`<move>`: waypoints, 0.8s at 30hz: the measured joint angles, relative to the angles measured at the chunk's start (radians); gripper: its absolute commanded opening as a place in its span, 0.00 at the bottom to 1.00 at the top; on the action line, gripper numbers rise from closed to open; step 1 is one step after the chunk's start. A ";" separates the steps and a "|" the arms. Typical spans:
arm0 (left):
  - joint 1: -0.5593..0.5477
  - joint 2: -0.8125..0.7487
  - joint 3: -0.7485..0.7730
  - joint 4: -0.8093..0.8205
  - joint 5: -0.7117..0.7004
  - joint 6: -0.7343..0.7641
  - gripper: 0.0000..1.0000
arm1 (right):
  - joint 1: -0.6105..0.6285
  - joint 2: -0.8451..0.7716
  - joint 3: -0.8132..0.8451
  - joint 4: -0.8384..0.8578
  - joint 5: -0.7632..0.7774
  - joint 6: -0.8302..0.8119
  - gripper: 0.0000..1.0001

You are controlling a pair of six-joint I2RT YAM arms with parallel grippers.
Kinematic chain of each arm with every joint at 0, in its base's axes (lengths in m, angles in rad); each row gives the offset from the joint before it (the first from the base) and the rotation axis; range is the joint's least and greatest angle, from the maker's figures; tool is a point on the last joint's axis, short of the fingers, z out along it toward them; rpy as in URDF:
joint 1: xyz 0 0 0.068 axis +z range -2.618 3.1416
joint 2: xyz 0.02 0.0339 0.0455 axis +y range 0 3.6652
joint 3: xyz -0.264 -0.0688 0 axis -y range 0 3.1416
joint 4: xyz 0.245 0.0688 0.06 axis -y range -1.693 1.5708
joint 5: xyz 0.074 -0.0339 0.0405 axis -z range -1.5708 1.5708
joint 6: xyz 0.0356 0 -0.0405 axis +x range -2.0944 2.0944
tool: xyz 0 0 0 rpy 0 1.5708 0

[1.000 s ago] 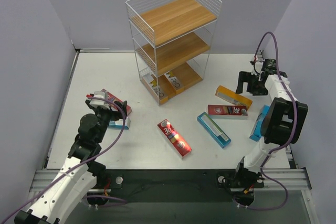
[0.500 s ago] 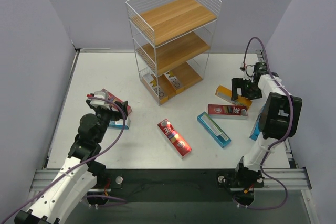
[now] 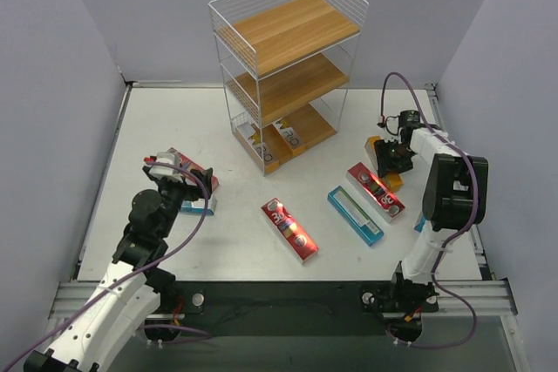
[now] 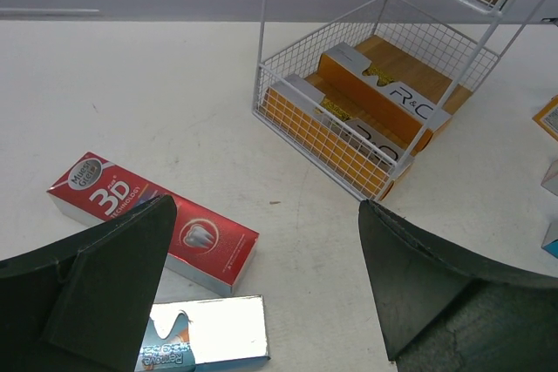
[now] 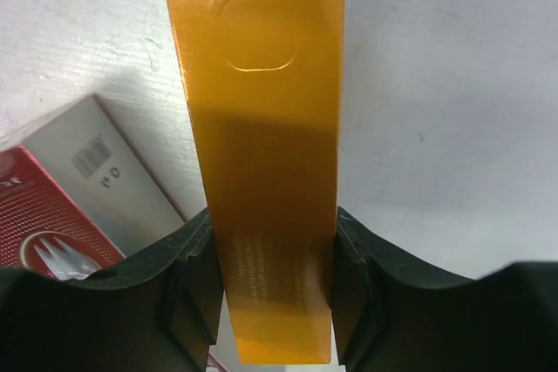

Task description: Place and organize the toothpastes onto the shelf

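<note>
White table [image 3: 174,119]: L gripper [image 4: 266,241] hasn't moved, wide open, empty, over red 3D carton [image 4: 153,233] & teal carton [image 4: 205,344]. Shelf [image 3: 288,67] has 2 shelved cartons [image 4: 375,98] on the bottom tier. R gripper [image 5: 275,285] swung in from far right and now pinches orange carton [image 5: 261,128]. Nearby red carton [image 3: 377,191] got turned. Lift to shelf prob. next.

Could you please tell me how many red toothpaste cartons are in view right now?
3. One red carton lies in the middle, one on the right beside the orange carton, one on the left beside a teal carton. More could be hidden.
</note>
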 measured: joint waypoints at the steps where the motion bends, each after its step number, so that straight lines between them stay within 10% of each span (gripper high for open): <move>1: 0.000 -0.002 0.000 0.000 0.001 0.000 0.97 | 0.005 -0.003 -0.002 0.000 0.006 0.005 0.31; 12: -0.004 -0.003 0.000 0.000 0.012 -0.036 0.97 | 0.159 -0.147 -0.083 0.008 0.280 0.105 0.17; 24: -0.040 0.101 0.113 -0.019 0.058 -0.290 0.97 | 0.631 -0.554 -0.212 -0.016 0.500 0.262 0.18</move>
